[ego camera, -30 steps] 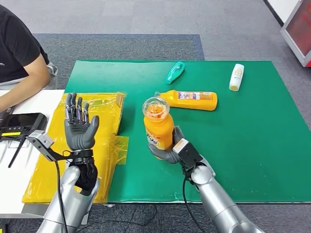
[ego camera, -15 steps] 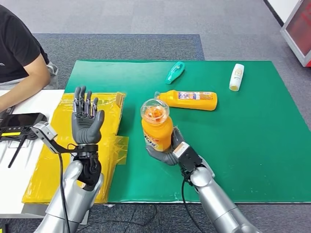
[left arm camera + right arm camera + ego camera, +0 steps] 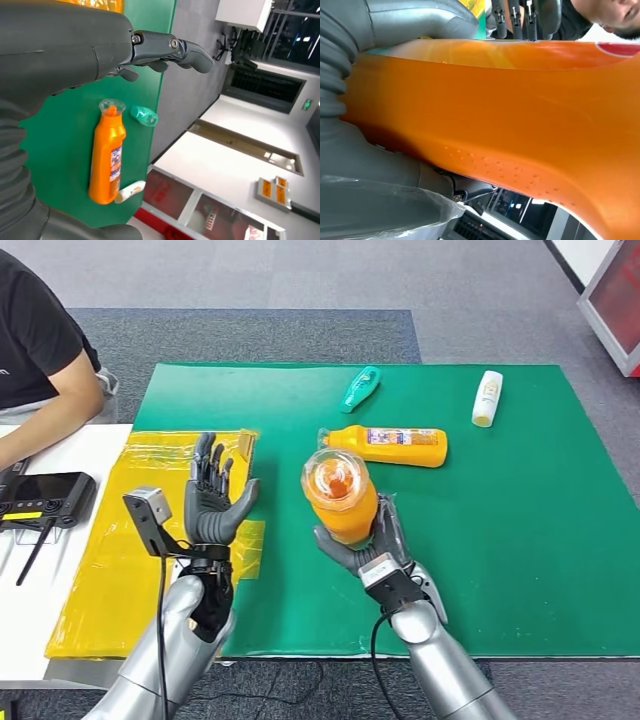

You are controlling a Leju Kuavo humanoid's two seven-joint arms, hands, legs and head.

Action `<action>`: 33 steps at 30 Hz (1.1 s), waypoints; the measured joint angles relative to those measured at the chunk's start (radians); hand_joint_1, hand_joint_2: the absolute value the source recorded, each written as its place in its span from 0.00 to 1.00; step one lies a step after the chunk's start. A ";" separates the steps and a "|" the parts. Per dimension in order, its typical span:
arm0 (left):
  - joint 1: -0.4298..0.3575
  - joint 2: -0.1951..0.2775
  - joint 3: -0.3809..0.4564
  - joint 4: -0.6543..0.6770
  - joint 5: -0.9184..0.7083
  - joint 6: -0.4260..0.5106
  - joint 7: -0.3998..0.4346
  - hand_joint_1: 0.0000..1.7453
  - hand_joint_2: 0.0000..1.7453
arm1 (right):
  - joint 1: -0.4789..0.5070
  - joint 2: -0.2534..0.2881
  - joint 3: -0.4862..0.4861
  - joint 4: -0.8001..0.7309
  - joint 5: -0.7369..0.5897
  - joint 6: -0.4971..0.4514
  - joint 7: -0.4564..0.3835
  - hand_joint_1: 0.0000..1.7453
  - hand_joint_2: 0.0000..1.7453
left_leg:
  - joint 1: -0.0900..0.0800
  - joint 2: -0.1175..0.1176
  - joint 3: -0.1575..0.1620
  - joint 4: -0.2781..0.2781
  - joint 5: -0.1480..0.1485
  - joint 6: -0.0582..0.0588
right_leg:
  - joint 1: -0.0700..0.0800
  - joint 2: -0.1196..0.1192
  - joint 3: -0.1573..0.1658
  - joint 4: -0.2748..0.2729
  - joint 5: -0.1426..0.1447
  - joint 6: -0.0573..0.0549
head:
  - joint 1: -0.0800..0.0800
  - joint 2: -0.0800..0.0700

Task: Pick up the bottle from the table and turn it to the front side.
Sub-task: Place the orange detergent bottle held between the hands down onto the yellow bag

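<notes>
Right hand (image 3: pixel 367 540) grips the orange bottle (image 3: pixel 343 498) from below, lifted off the green mat (image 3: pixel 528 540), near mat centre. Bottle's long axis tips toward the head camera, so its clear cap (image 3: pixel 337 477) faces up and toward the viewer and most of the body is foreshortened. Label side cannot be told from the head view. Fingers (image 3: pixel 392 525) wrap the lower body, thumb on the 9 o'clock side.

Right wrist view: orange bottle (image 3: pixel 508 115) body runs across the picture, thick grey thumb (image 3: pixel 422 20) pressed on one side, dark fingers (image 3: pixel 467 190) on the other; a red patch of label at the far edge.

Left hand (image 3: pixel 213 502) is raised, palm toward the bottle, fingers spread, holding nothing, above the yellow plastic sheet (image 3: pixel 113 570), at 9 o'clock from the bottle.

Left wrist view: left hand (image 3: pixel 75 45) with fingers extended; beyond it a second orange bottle (image 3: pixel 107 155) lying flat on the mat, a teal tube (image 3: pixel 143 115) near its cap and a white bottle (image 3: pixel 130 191) by its base.

Head view places these at 12 to 2 o'clock of the held bottle. A person in a black shirt (image 3: pixel 34 330) sits at 10 o'clock by the bench
</notes>
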 joint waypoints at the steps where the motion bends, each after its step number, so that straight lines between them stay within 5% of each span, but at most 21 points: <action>1: -0.004 -0.002 -0.007 0.008 -0.004 0.004 -0.001 0.00 1.00 | 0.001 0.000 0.000 -0.001 0.002 -0.002 0.000 1.00 1.00 | 0.000 0.000 0.000 0.000 0.000 0.000 | 0.000 0.000 0.000 0.000 0.000 0.000 | 0.000 0.000; 9: -0.028 -0.007 -0.042 0.053 -0.026 0.007 -0.007 0.00 1.00 | -0.002 0.000 0.015 -0.004 0.043 -0.056 -0.003 1.00 1.00 | 0.000 0.000 -0.001 0.000 0.000 0.000 | 0.000 0.000 0.000 0.000 0.000 0.000 | 0.000 0.000; 17: -0.048 -0.007 -0.093 0.082 -0.204 0.131 -0.044 0.00 1.00 | -0.043 0.004 0.082 0.031 0.070 -0.111 0.001 1.00 1.00 | 0.000 0.000 -0.001 0.000 0.000 0.000 | 0.000 0.000 -0.001 0.000 0.000 0.000 | 0.000 0.000; 33: -0.059 -0.004 -0.112 0.083 -0.188 0.093 -0.038 0.00 1.00 | -0.051 0.008 0.126 0.063 -0.009 -0.176 -0.037 1.00 1.00 | 0.000 0.000 -0.002 0.000 0.000 0.000 | 0.000 0.000 -0.002 0.000 0.000 0.000 | 0.000 0.000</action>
